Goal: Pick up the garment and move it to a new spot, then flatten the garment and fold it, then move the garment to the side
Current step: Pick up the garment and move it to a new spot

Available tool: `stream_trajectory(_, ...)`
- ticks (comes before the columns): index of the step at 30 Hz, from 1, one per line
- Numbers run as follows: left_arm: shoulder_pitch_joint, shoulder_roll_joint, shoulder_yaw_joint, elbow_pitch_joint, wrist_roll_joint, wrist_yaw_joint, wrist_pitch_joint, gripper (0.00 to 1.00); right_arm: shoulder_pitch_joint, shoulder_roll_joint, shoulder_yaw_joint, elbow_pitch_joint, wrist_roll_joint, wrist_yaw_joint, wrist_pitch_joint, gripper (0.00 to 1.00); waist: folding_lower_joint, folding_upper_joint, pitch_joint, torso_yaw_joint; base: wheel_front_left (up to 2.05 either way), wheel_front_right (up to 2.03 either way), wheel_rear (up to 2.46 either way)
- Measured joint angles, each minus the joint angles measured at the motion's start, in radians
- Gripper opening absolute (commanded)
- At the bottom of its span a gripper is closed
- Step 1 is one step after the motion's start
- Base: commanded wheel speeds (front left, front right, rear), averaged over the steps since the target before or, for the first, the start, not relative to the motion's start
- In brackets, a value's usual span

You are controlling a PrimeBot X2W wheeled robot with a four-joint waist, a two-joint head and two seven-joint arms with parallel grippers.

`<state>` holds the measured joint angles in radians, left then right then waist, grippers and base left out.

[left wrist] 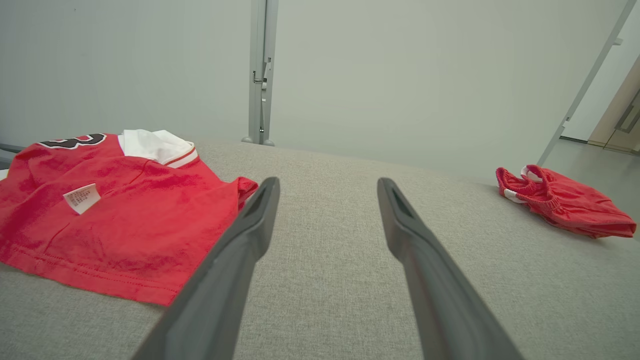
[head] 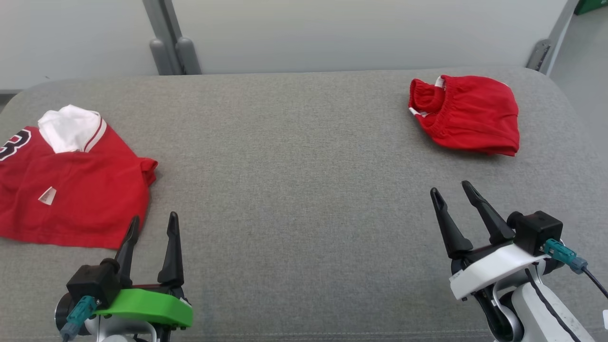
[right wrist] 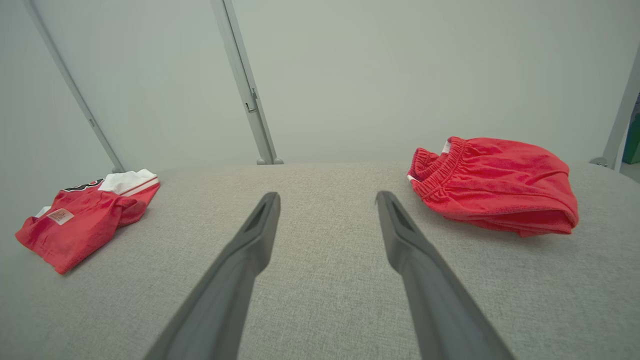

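Observation:
Two red garments lie on the grey padded table (head: pixel 294 156). A red jersey (head: pixel 71 190) with a white collar and a dark number lies loosely folded at the left edge, also seen in the left wrist view (left wrist: pixel 125 220) and the right wrist view (right wrist: pixel 85 215). Folded red shorts (head: pixel 468 114) with an elastic waistband lie at the far right (left wrist: pixel 565 202) (right wrist: pixel 495 182). My left gripper (head: pixel 154 217) (left wrist: pixel 327 181) stands open just right of the jersey's near corner, holding nothing. My right gripper (head: pixel 450 187) (right wrist: pixel 327 195) stands open, short of the shorts, empty.
A pale wall with grey metal posts (head: pixel 171 42) stands behind the table. The table's rounded far corners show at left and right. Bare grey cloth stretches between the two garments.

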<state>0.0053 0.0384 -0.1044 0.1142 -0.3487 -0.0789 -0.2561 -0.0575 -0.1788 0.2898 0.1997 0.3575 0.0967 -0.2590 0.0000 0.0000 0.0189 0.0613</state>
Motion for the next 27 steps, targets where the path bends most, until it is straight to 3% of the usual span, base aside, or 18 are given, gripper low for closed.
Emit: stream_trajectory(27, 0.008, 0.0, 0.021, 0.028, 0.006, 0.009, 0.0, 1.0, 0.004, 0.049, 0.005, 0.007, 0.001, 0.017, 0.0, 1.0, 0.0, 0.0, -0.039, 0.26, 0.0, 0.0, 0.0)
